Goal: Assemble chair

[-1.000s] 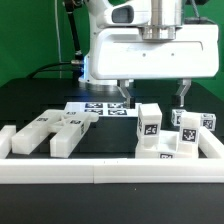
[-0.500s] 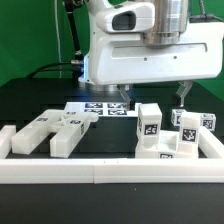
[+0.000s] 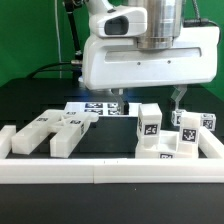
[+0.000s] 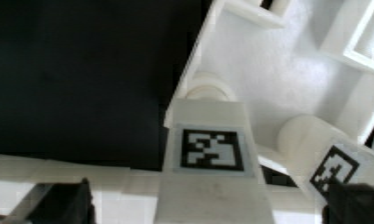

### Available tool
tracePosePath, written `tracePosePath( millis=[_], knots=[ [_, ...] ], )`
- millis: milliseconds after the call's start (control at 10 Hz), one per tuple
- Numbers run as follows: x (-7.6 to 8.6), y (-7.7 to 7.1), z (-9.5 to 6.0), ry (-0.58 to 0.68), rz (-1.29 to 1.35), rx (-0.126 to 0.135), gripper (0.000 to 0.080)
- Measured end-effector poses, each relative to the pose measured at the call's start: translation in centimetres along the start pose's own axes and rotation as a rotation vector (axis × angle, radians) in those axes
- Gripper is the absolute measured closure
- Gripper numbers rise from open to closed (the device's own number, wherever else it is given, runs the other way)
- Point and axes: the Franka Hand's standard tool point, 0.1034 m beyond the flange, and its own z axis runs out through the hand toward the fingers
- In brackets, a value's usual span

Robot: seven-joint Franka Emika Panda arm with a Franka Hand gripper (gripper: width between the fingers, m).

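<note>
The chair lies in loose matte white pieces. An upright tagged block [image 3: 149, 128] stands on a flat slab [image 3: 172, 152], with tagged cubes on the black table behind it, at the exterior view's right. Bars [image 3: 38, 131] and another piece [image 3: 72, 134] lie at the left. My gripper [image 3: 150, 97] hangs open just above and behind the upright block, touching nothing. In the wrist view the tagged block [image 4: 214, 140] sits between my two dark fingers [image 4: 59, 200], with my gripper [image 4: 205, 205] empty. A second tagged piece [image 4: 330, 160] stands beside the block.
The long white border rail [image 3: 110, 171] runs along the front and up the right side. The marker board [image 3: 100, 108] lies flat on the black table behind the left pieces. A short white bar [image 3: 7, 140] lies at the far left.
The arm's head has shifted a little toward the exterior view's left and dropped slightly over the right cluster. The jaws stay open and no piece has moved.
</note>
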Motion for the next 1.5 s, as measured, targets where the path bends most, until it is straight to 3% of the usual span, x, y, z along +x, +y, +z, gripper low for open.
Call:
tracePosePath(
  millis=[200, 400, 500, 1000, 1500],
  knots=[
    [0.1, 0.05, 0.04, 0.002, 0.001, 0.0, 0.015],
    [0.15, -0.05, 0.11, 0.004, -0.001, 0.0, 0.0415],
    [0.15, -0.05, 0.12, 0.003, -0.001, 0.0, 0.0509],
    [-0.03, 0.12, 0.04, 0.029, 0.061, -0.003, 0.0508],
    [-0.47, -0.64, 0.21, 0.114, 0.446, 0.005, 0.0508]
  ],
)
